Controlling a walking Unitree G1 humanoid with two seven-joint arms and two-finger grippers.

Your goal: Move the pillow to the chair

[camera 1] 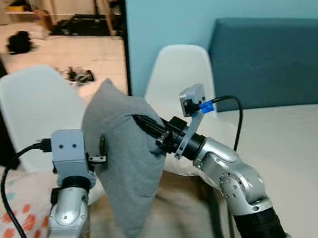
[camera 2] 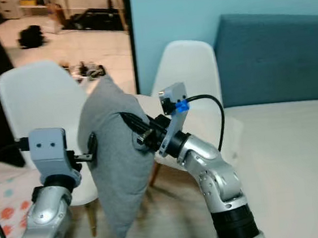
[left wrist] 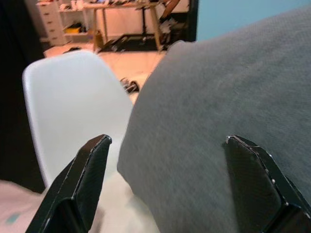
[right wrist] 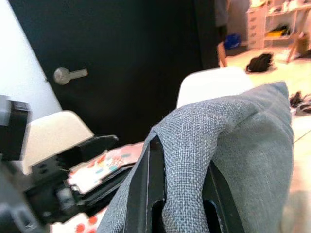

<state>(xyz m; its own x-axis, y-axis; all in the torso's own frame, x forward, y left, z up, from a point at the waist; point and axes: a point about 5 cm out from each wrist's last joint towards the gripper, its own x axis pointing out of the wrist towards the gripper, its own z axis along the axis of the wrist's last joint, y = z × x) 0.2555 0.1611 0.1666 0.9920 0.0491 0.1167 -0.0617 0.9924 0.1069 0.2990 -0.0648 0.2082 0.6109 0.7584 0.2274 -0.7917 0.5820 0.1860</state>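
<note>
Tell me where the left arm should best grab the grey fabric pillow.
Probably the grey fabric pillow's near vertical edge, coming from the robot's left. It hangs upright, pinched in the right pincer, and the left pincer sits open beside that edge.

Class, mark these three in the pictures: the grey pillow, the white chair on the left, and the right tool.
pillow [camera 1: 123,157]: left eye view, middle of its grey face.
white chair [camera 1: 35,109]: left eye view, on its backrest.
right tool [right wrist: 180,213]: right wrist view, midway between the fingertips.
</note>
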